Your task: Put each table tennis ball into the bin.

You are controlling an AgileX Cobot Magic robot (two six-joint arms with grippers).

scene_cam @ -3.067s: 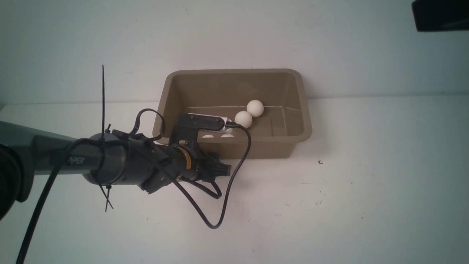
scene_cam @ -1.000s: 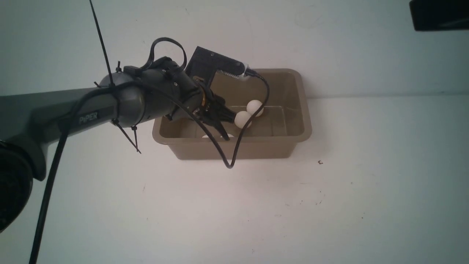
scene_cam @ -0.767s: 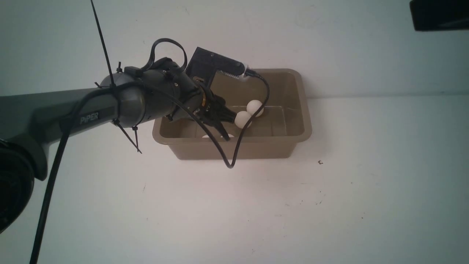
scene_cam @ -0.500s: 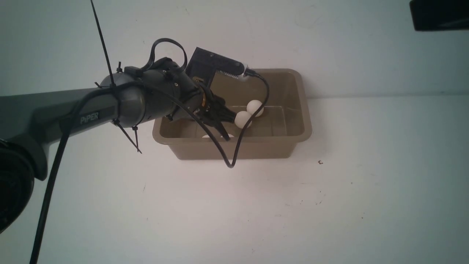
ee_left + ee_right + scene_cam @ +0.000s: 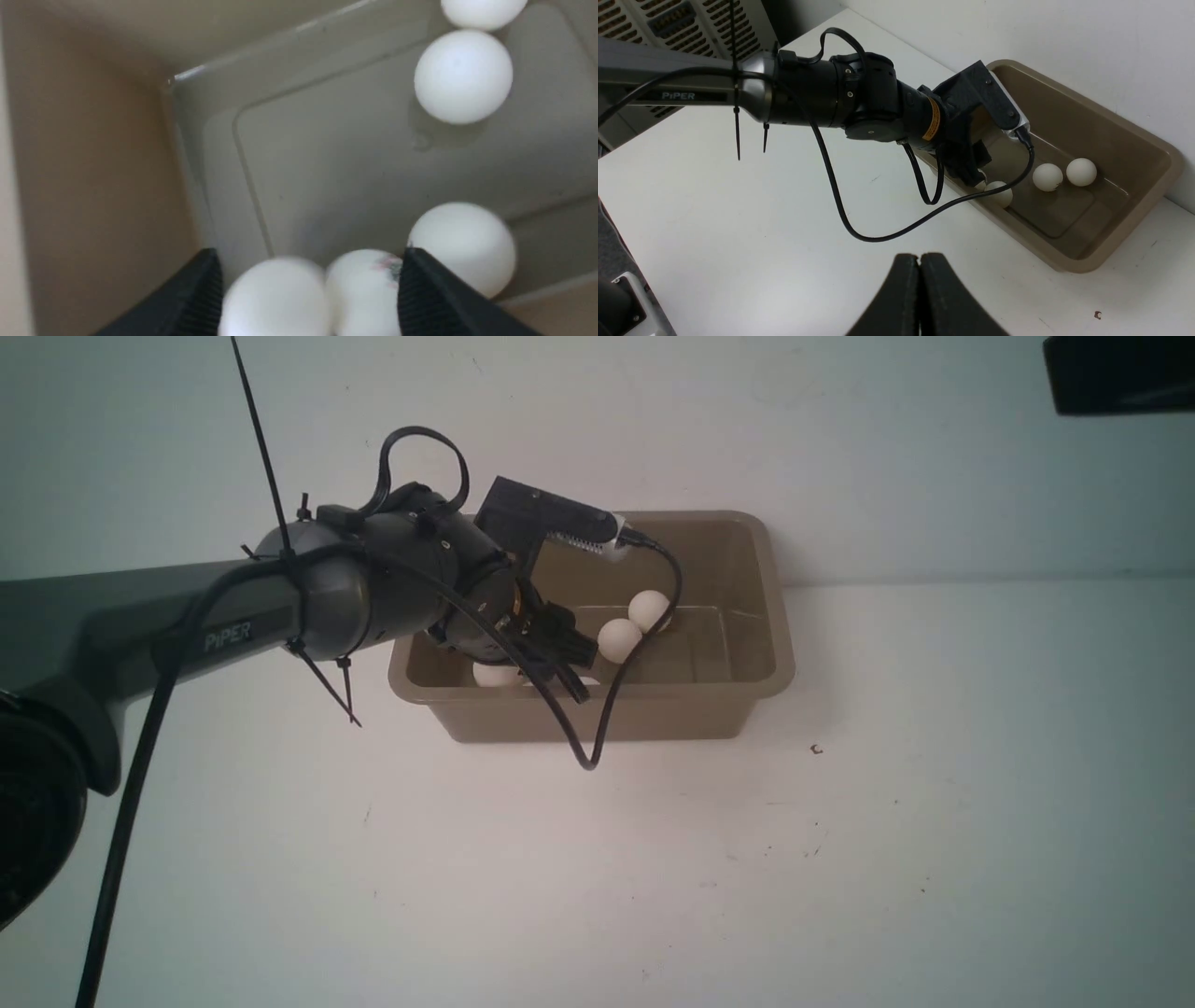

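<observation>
- The bin [image 5: 691,717] sits on the white worktop [image 5: 653,877] a bit above centre in the front view. It's close to the back wall [image 5: 840,448], but I can't tell if it actually touches.
- It's open side up, with its long axis running left-right across the frame and the short ends at the left and right.
- All five balls [image 5: 463,77] are down on the bin's floor. They're round, so no axis to speak of.
- Two sit side by side around the middle of the bin and look like they touch.
- The other three are bunched along the near wall in the bin's left half. One has a faint print turned up toward the wrist camera [image 5: 551,518], and the one next to it is blurred.
- The left claw [image 5: 310,261] hangs over that left half, pointing down into the bin. Its fingers [image 5: 196,298] are spread wide with nothing clamped, and two of the bunched balls show in the gap between the tips, lower down.
- The left arm [image 5: 140,616] comes in from the left edge of the front view. A black cable [image 5: 597,747] loops down in front of the bin's near wall.
- The right claw [image 5: 920,261] is over the worktop, well apart from the bin, fingers pressed together and empty.
</observation>
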